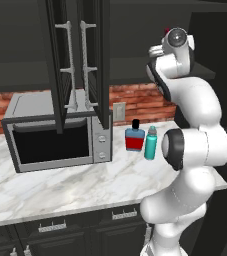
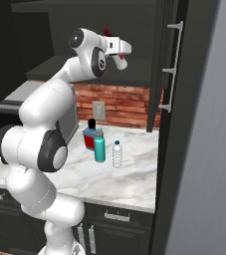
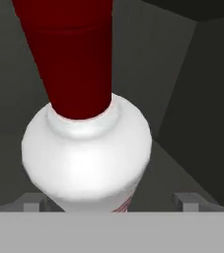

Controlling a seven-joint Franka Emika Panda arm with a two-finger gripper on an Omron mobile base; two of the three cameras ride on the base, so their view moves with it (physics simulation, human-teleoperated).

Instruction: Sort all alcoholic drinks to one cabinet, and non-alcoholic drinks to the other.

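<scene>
The cabinets [image 1: 80,65] hang above the counter [image 1: 60,185], their doors swung open over the microwave [image 1: 55,132]. A further open door with a silver bar handle stands at the counter's right end [image 2: 171,64]. The microwave is the landmark here.

Just right of the microwave stands the blue bottle [image 1: 134,137], squat and flat with a red label. It looks the heaviest of the lot and its broad faces would suit a grip across the narrow sides. Touching or nearly touching it, on the side away from the microwave, is the teal bottle [image 1: 150,143], a stiff smooth cylinder best taken mid-body. Further from the microwave, near the counter's right end, is the water bottle [image 2: 117,154], small, clear and ribbed. It is probably light and thin-walled, so it wants a gentle squeeze on the ribs.

High above and right of the microwave, the claw [image 2: 120,59] is raised up at cabinet height. It holds the white bottle [image 3: 86,153], whose red cap [image 3: 71,54] points up and back toward the wrist. The fingertips [image 3: 30,203] sit wide on either side of the body below the shoulder, apparently pressed on it. The bottle looks rigid, smooth and slippery, so a body grip is sounder than one on the tapering neck.
</scene>
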